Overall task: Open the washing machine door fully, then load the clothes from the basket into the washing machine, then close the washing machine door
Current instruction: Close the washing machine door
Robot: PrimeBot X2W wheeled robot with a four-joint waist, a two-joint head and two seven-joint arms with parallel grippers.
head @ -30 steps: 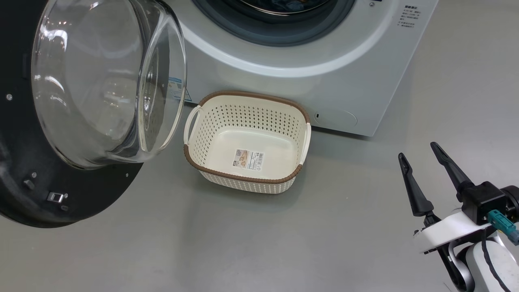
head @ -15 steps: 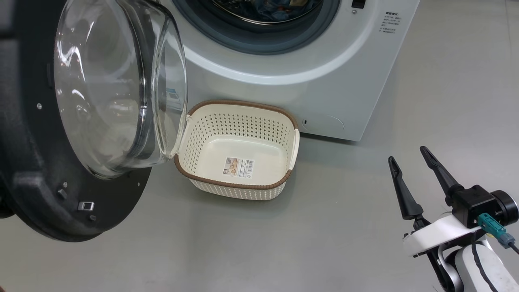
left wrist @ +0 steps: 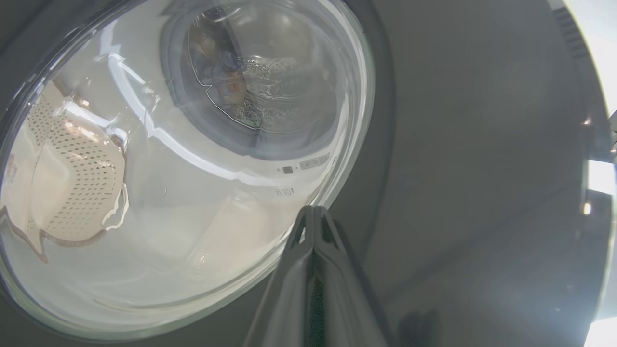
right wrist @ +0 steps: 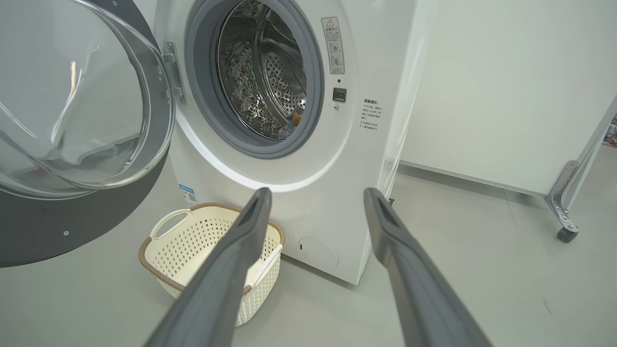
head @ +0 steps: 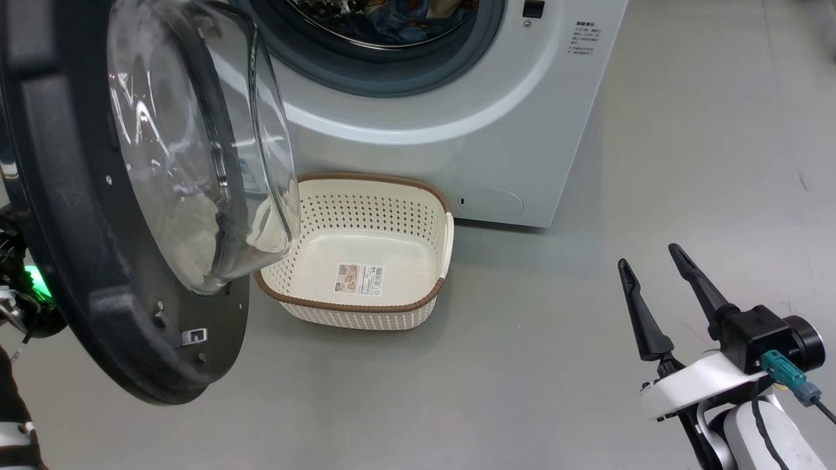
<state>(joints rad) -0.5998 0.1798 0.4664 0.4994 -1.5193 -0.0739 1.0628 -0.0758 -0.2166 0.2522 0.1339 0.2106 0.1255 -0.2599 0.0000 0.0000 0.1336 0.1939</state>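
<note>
The washing machine door stands open at the left, its glass bowl overlapping the basket's left side. My left gripper is shut, its tips against the door's outer face at the edge of the glass. The washing machine shows its drum with blue and orange clothes inside, also seen in the right wrist view. The cream basket stands on the floor before the machine with just a label on its bottom. My right gripper hangs open at the lower right, holding nothing.
Grey floor stretches to the right of the machine. In the right wrist view a white panel stands behind, with a metal leg on a castor at the far right.
The head view has shifted. Against the basket, the door has swung round towards the machine and now covers the basket's left handle. The right gripper stays open.
</note>
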